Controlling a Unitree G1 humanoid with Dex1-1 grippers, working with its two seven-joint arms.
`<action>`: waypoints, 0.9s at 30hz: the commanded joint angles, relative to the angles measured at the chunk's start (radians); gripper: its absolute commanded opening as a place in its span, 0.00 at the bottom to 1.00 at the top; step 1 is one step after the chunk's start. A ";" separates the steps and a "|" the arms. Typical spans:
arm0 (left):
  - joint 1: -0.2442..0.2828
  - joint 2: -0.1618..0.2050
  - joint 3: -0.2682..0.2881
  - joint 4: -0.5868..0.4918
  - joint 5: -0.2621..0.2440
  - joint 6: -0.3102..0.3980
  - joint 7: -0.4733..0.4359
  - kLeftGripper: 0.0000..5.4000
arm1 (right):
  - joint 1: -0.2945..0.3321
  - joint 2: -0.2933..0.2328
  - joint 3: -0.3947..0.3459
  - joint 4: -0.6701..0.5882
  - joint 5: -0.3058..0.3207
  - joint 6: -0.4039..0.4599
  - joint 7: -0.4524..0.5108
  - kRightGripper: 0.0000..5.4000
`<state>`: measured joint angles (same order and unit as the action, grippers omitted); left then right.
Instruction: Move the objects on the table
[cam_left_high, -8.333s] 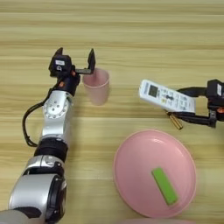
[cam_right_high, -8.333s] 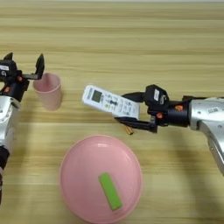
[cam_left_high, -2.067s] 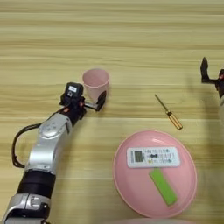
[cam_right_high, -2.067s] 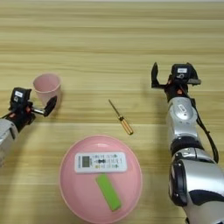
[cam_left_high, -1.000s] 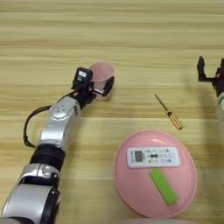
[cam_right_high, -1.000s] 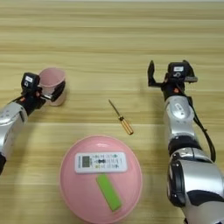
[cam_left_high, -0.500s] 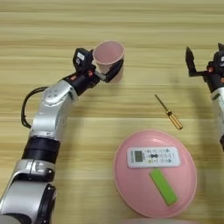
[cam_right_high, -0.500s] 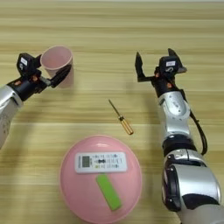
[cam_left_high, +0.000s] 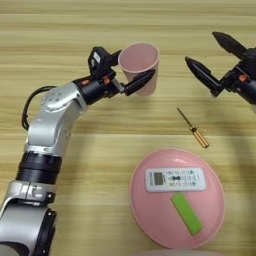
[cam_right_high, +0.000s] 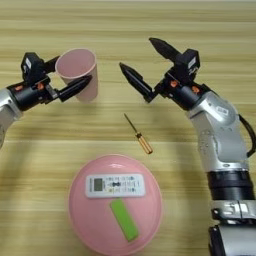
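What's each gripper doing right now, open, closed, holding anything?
Left gripper: shut on the pink cup.
Right gripper: open, empty, above the table beside the cup.

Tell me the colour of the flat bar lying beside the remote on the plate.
Bright green bar, lying just below the white remote on the pink plate; clearest in the right eye view.

A light-brown wood table (cam_left_high: 125, 20) under the arms and objects, plank lines running sideways, lit pretty evenly.
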<state>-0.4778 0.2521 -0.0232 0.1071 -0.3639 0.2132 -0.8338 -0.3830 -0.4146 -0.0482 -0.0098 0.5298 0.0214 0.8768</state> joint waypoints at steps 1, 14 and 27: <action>0.015 0.019 -0.016 -0.052 -0.023 0.025 -0.032 0.83 | 0.015 -0.069 0.027 -0.081 0.015 0.098 0.064 1.00; 0.049 0.070 -0.035 -0.182 -0.093 0.059 -0.136 0.83 | 0.037 -0.139 0.132 -0.125 -0.048 0.207 0.172 1.00; 0.070 0.078 -0.066 -0.217 -0.101 0.057 -0.167 0.83 | -0.008 -0.041 0.206 -0.074 -0.141 0.189 0.112 1.00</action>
<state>-0.4093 0.3172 -0.0828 -0.0998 -0.4604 0.2662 -0.9952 -0.3542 -0.4724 0.1484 -0.0834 0.4057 0.2203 1.0021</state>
